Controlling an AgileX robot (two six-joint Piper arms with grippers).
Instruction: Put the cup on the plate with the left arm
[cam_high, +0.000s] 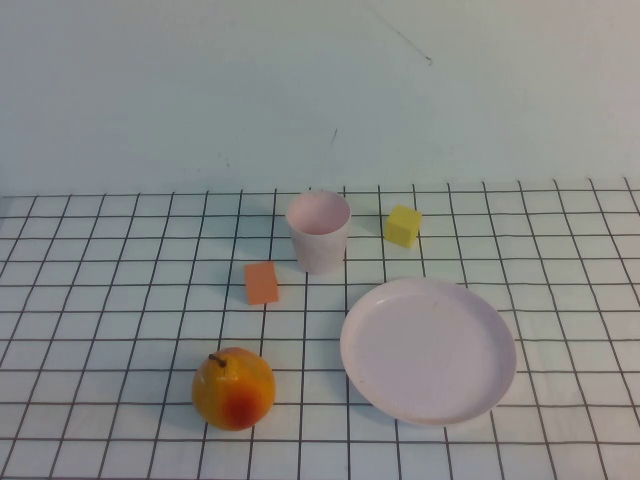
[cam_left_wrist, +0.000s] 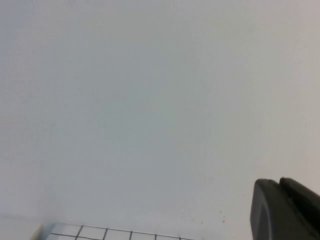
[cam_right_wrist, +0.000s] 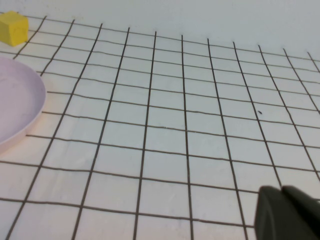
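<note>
While cup (cam_high: 319, 232) stands just beyond plate (cam_high: 428, 349) rim—left gripper (cam_left_wrist: 286, 210) fingers closed, right gripper (cam_right_wrist: 287, 214) closed.

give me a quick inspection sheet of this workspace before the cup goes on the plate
surface: white cloth with black grid, flat
cup: cup upright, behind the plate, apart from it
plate: plate bare, right of centre
clutter: orange block, yellow cube, orange-yellow fruit, all off the plate
grippers: left gripper shut, up facing the wall, holding nothing; right gripper low over bare cloth right of the plate
cables: nothing seen
surroundings: plain pale wall
</note>
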